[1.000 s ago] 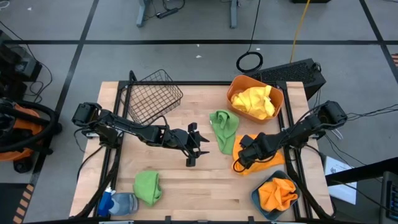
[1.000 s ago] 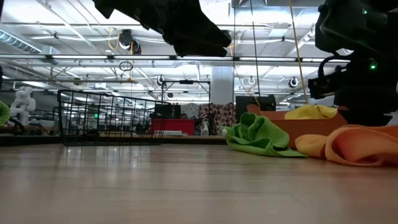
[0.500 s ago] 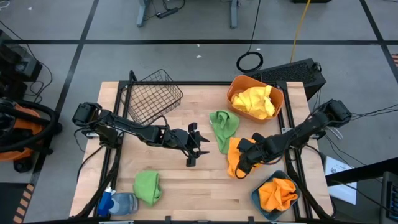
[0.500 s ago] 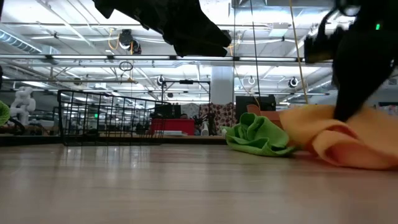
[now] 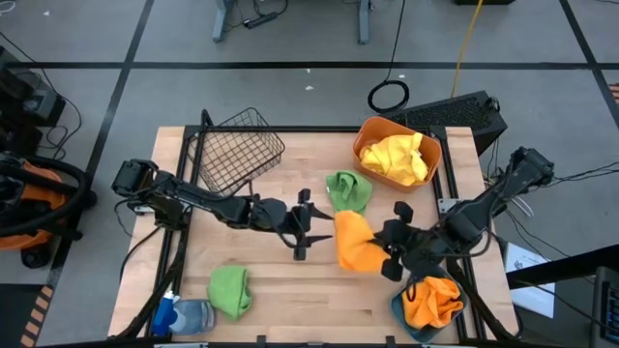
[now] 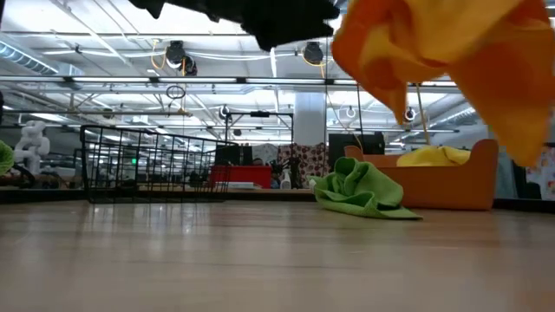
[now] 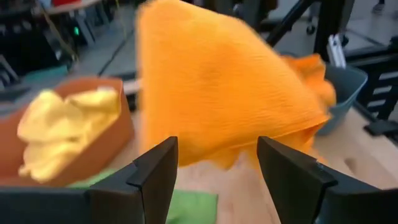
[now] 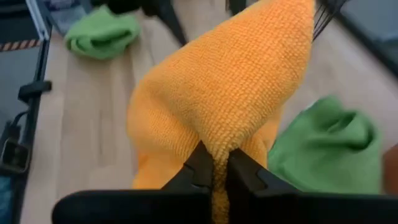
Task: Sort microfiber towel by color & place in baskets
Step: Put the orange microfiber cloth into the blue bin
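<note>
1. My right pincer [image 8: 214, 171] is pinched tight on an orange towel [image 5: 354, 242] and holds it up off the table [image 5: 261, 280].
2. My left pincer [image 5: 308, 224] hangs just left of that towel, fingers apart, holding nothing.
3. Just beyond the towel lies a green towel [image 5: 348, 190].
4. The teal basket [image 5: 398, 311] at the near right corner holds another orange towel [image 5: 432, 301].
5. Bare wood lies in the near middle.

A pale wooden table [image 5: 276, 280] carries a wire basket [image 5: 237, 150], orange basket [image 5: 372, 130], teal basket [image 5: 397, 309], two green towels [image 5: 348, 190] [image 5: 229, 291] and a bottle [image 5: 184, 315].
</note>
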### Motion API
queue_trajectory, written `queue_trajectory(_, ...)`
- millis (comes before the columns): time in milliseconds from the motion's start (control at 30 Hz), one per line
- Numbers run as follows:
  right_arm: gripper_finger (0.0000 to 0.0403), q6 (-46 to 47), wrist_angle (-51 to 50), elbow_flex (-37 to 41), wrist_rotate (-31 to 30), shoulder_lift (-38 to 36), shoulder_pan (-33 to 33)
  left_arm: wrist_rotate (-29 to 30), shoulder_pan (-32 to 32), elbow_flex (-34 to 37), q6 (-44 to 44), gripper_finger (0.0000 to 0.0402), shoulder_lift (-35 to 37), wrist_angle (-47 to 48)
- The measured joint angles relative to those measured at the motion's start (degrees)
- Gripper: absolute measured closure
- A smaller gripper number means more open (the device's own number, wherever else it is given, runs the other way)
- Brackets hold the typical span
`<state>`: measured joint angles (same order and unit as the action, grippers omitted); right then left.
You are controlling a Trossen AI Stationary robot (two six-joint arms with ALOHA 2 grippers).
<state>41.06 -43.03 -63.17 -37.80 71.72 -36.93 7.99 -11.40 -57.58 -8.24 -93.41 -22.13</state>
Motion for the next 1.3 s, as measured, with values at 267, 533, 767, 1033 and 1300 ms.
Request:
queue_trajectory(267, 0.0397, -3.0, 0.8, -0.4, -3.6, 0.4, -0.3, 4.7, -1.2, 0.0, -2.0, 0.0174, 0.5, -6.1)
queue_trajectory(533, 0.0396, -4.1, 5.0, 0.5, -10.6, 1.3, -0.3, 6.1, -5.2, 0.0, -8.5, 0.0174, 3.7, -7.9)
queue_trajectory(767, 0.0390, -11.3, 20.2, 4.7, -8.7, 5.3, 1.7, 10.9, -6.7, 0.0, -10.7, 0.0174, 3.4, -7.6)
queue_trajectory(1033, 0.0385, -14.3, 21.6, 5.2, -3.9, 7.5, 4.6, 12.6, -6.7, 0.0, -11.2, 0.0163, 3.4, -5.9)
queue_trajectory(1300, 0.0385, -18.3, 22.1, 5.2, -5.4, 7.5, 6.4, 16.6, -7.3, 0.0, -12.0, 0.0077, 2.4, -3.3)
